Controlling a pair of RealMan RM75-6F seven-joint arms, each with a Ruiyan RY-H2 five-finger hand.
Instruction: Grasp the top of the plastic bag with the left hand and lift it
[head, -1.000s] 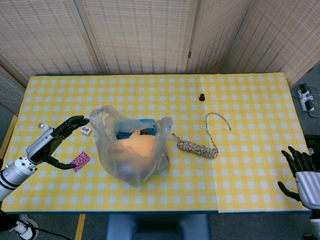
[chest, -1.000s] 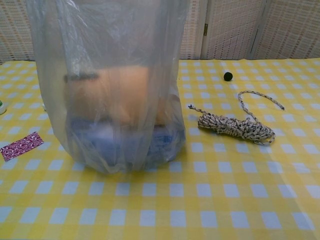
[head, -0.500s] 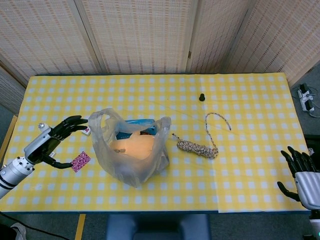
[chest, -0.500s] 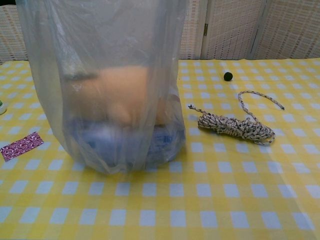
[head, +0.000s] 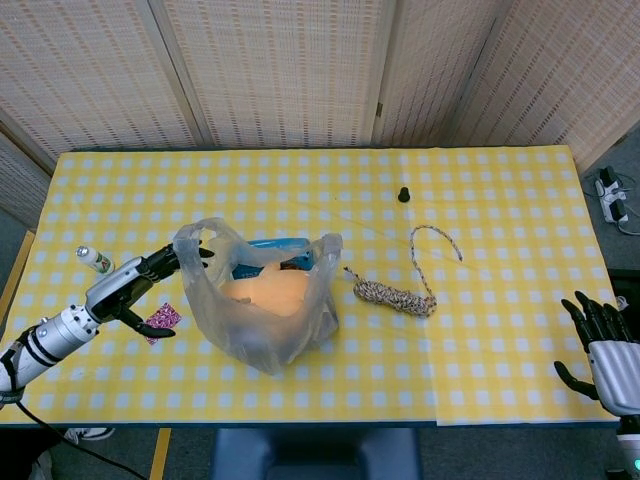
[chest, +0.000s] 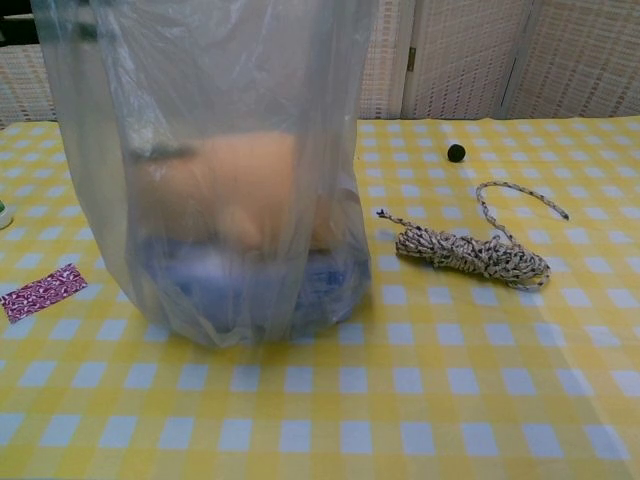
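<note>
A clear plastic bag (head: 262, 305) stands in the middle of the yellow checked table (head: 480, 360), holding an orange item and a blue box. Its two handle loops stick up at the top left and top right. My left hand (head: 140, 288) lies just left of the bag. Its fingers are spread and the fingertips (head: 192, 254) reach the left handle loop, while the thumb hangs apart below. I see no closed grip on the film. The chest view is filled at left by the bag (chest: 215, 180). My right hand (head: 603, 340) is open at the table's right front corner.
A pink patterned packet (head: 161, 319) lies under my left hand, also seen as the packet (chest: 42, 293). A small white bottle (head: 96, 261) stands further left. A coiled rope (head: 396, 294) lies right of the bag, and a small black knob (head: 404, 194) sits behind it.
My left hand has moved right and forward, and its fingertips now reach the bag's left handle. The white bottle, hidden behind the hand before, shows. The right hand has not moved.
</note>
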